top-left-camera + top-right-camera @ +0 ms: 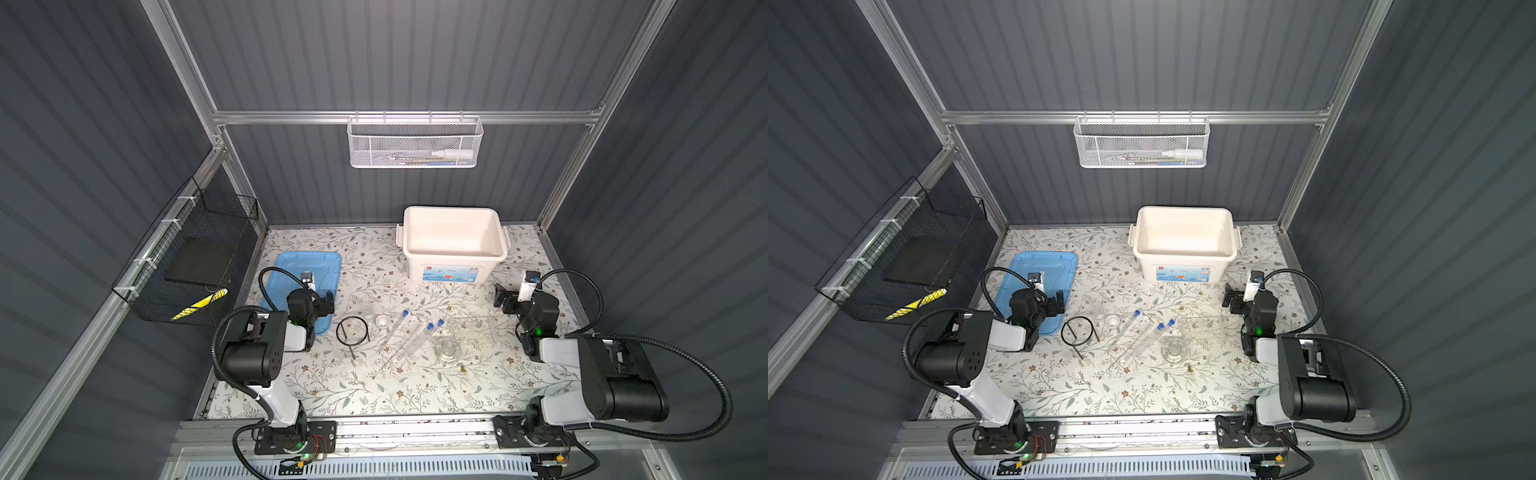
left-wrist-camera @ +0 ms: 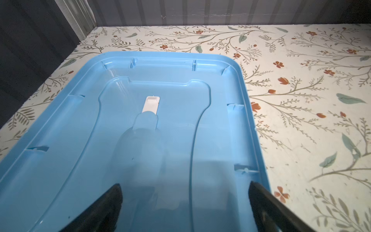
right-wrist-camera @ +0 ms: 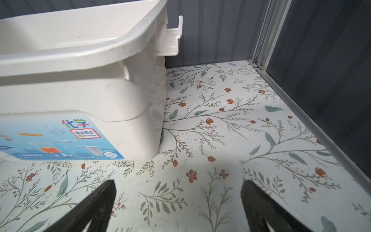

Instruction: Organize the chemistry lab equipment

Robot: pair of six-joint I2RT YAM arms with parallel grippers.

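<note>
Three clear test tubes with blue caps [image 1: 409,334] lie side by side mid-table in both top views. Right of them stands a clear plastic rack [image 1: 473,328], with a small glass flask [image 1: 448,350] in front of it. A black wire ring tripod [image 1: 352,330], a tiny white dish [image 1: 381,320] and a small beaker [image 1: 369,311] sit to their left. A thin rod [image 1: 415,372] lies nearer the front. My left gripper [image 2: 185,185] hangs open and empty over a blue lid [image 2: 80,140]. My right gripper [image 3: 178,182] is open and empty over bare table.
An open white box [image 1: 453,266] stands at the back centre, its corner [image 3: 130,100] just ahead-left of the right gripper. The blue lid [image 1: 291,266] lies back left. A white mesh basket [image 1: 415,143] hangs on the rear wall and a black wire basket [image 1: 187,266] on the left wall.
</note>
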